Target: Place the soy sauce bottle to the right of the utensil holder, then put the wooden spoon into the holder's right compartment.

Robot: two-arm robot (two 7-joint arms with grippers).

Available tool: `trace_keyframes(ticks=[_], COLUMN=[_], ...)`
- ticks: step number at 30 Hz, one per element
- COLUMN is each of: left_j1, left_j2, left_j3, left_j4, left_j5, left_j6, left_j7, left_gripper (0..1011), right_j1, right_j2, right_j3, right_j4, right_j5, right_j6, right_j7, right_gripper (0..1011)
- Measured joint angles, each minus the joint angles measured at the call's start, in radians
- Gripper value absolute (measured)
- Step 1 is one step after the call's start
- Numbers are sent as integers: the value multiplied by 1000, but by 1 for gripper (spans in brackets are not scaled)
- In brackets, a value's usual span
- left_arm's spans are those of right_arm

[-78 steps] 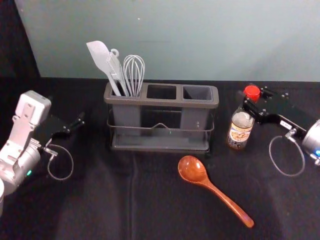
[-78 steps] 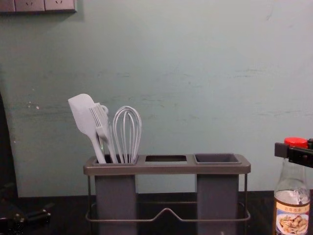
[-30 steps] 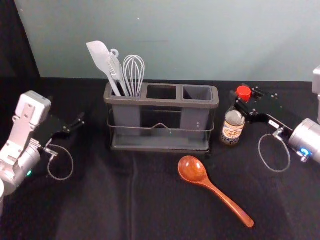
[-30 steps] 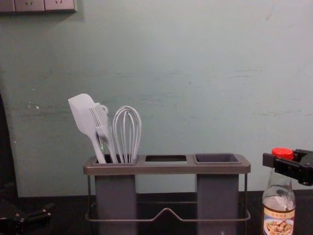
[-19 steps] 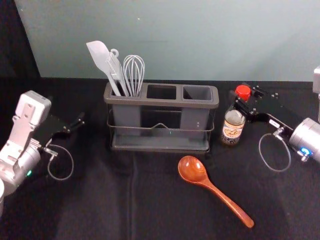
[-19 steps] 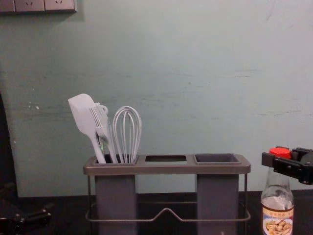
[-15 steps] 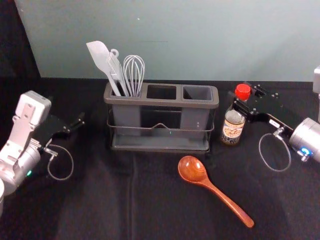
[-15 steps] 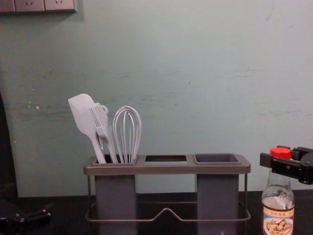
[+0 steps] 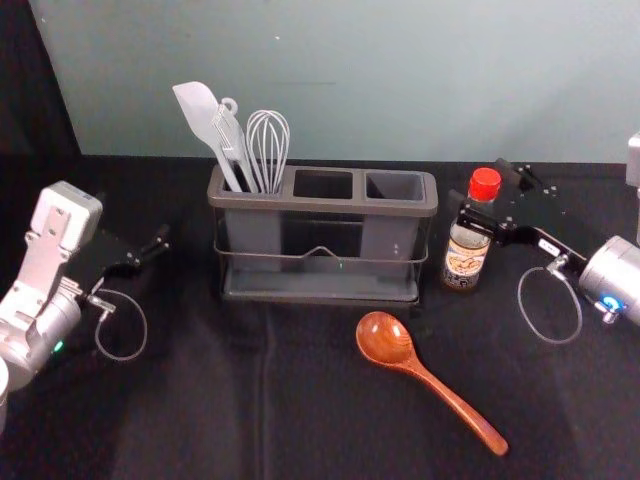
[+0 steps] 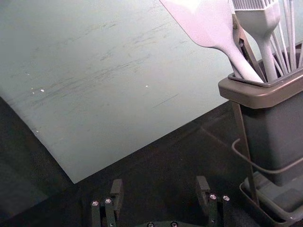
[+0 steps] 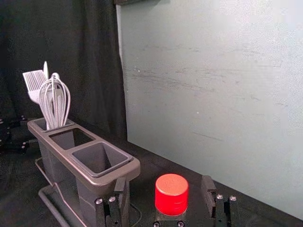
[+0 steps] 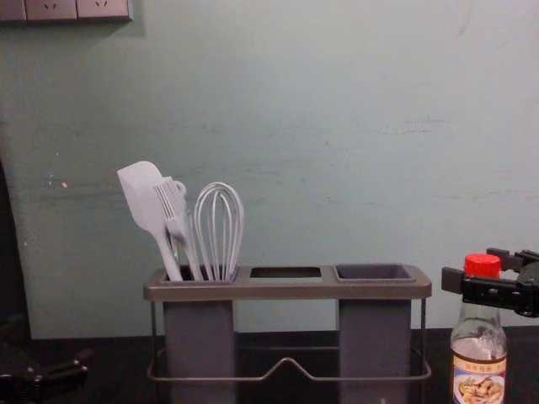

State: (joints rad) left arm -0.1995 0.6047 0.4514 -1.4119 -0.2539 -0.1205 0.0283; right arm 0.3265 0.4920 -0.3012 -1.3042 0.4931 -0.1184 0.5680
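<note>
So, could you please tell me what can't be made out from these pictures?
- Small print on the soy sauce bottle's label: too small in the head view; its lower part is cut off by the chest view's bottom edge.
- Lower ends of the spatula and brush: chest view, hidden by the left compartment's front wall.
- Part of the bottle's neck: chest view, behind a finger of the right gripper.

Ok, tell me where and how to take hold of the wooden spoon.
Take the wooden spoon by the middle of its handle, probably from straight above, pinching crosswise: it lies flat with nothing over it, and the handle is slim while the bowl is broad and rounded.
</note>
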Motion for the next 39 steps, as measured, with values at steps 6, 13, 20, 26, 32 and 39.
trace_keyframes(ticks=[6,13,20,26,32,39], left_j1=[0,0,0,0,0,0], left_j2=[0,0,0,0,0,0], left_j3=[0,0,0,0,0,0], left_j4=[0,0,0,0,0,0], left_j5=[0,0,0,0,0,0], left_j6=[0,0,0,0,0,0], left_j7=[0,0,0,0,0,0], left_gripper=[1005,1005,1005,1005,1005,1005], right_j1=[-7,-58,-133,-180,-205,-200], right_j2=[4,28,69,121,169,182], right_j3=[2,28,58,60,35,-18], right_j4=[-16,-119,-284,-428,-510,-530], right_j5=[-3,-16,-32,-19,8,34], right_j6=[0,5,65,196,263,310], right_j7=[-2,-41,-95,-106,-77,-57], right_gripper=[1004,1004,1004,1004,1004,1004])
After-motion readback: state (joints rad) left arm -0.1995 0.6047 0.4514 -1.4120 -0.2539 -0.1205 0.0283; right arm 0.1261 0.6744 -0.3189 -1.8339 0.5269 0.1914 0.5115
